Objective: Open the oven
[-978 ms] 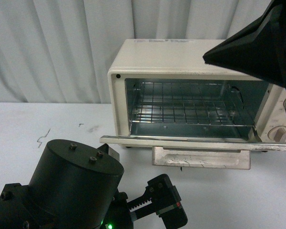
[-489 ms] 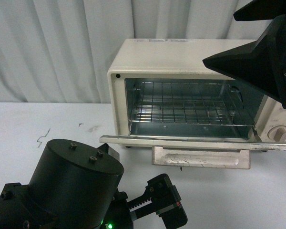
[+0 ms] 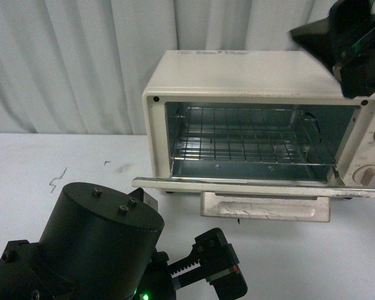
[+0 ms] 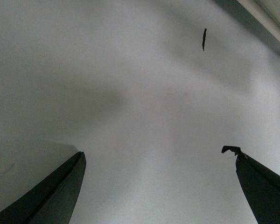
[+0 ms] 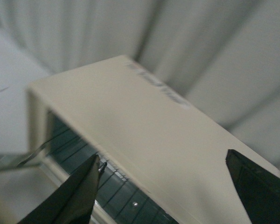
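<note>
Though open, oven [image 3: 237, 75] on white table [image 3: 44, 156].

I counted one oven [image 3: 237, 75], one wire rack [image 3: 244, 147], one door [image 3: 256, 186], two knobs [image 3: 366, 175], plus a left gripper [image 4: 158, 151] and a right gripper [image 5: 163, 158], two in all.

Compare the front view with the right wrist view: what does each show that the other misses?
Only the front view shows the oven from the front: its door lying open and seen along its length, the bar handle below it, two knobs, and the left arm low in the foreground. Only the right wrist view shows the right fingers spread wide over the oven's top with nothing between them. Both show the oven's cream top, part of the wire rack and the curtain.
</note>
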